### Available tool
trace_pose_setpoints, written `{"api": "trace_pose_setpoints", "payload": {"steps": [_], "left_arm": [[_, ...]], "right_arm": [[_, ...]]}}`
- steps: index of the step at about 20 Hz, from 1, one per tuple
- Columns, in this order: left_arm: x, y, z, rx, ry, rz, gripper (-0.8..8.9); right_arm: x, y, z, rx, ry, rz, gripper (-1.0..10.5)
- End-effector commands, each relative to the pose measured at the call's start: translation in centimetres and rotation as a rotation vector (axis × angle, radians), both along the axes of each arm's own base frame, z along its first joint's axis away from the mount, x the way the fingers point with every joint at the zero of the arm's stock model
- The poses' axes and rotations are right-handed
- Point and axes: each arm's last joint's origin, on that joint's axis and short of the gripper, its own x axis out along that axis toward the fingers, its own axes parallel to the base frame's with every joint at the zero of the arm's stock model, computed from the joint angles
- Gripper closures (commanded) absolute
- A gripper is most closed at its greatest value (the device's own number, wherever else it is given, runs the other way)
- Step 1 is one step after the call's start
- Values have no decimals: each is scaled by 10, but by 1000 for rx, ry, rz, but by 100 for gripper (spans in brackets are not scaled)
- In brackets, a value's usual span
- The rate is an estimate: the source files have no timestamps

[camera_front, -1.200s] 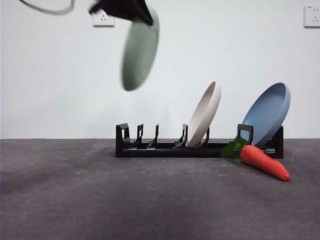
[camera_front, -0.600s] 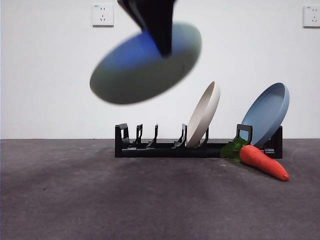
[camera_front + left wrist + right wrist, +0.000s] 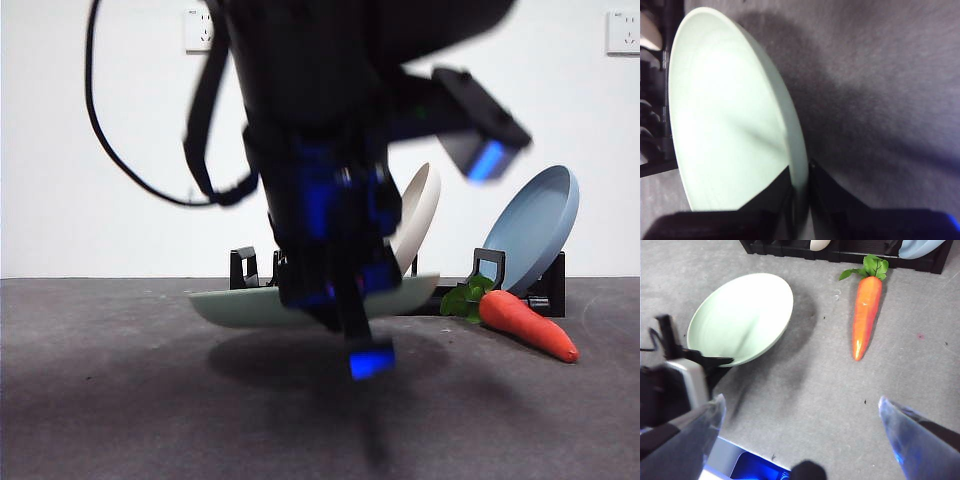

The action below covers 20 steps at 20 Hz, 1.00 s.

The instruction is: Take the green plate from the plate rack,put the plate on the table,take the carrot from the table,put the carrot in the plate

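Mint-green, matte, stiff: the green plate (image 3: pixel 240 305) hangs level just above the table (image 3: pixel 120 400), before the plate rack (image 3: pixel 250 285), pinched at its rim by the left gripper (image 3: pixel 800 192). Probably light; rim hold suits. Right gripper (image 3: pixel 800 412) spread wide, empty. The carrot (image 3: pixel 865 315) lies by the rack.

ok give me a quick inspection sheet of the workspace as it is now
surface: table, dark grey, mottled.
job's things: green plate out of the plate rack, held near level just above the table; carrot lies on the table in front of the rack.
clutter: cream plate and blue plate lean in the rack.
grippers: left gripper shut on the green plate's rim; right gripper open, above the table, holding nothing.
cables: black cable loops off the arm.
surroundings: white wall, wall socket.
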Motion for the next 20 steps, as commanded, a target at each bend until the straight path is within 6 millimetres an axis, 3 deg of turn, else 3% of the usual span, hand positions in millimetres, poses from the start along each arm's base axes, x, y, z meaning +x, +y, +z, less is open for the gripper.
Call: {"api": "trace_pose_setpoints", "payload": {"steps": [1, 4, 7, 11, 13, 17, 20], "left_arm": [[0, -4, -17, 49, 2, -6, 819], [1, -6, -32, 83, 21, 0, 820], [-1, -7, -33, 42, 49, 9, 799], [-3, -8, -33, 21, 52, 30, 398], [-4, -8, -30, 19, 49, 26, 400], [-7, -5, -7, -15, 33, 29, 400], [-14, 2, 35, -122, 42, 54, 400]], "right_arm": [[0, 0, 1, 5, -4, -2, 320], [0, 0, 1, 5, -3, -2, 320], [0, 0, 1, 5, -3, -2, 320], [0, 0, 1, 5, -4, -2, 320], [0, 0, 1, 6, -3, -3, 320], [1, 0, 0, 6, -1, -3, 320], [11, 1, 0, 19, -14, -17, 320]]}}
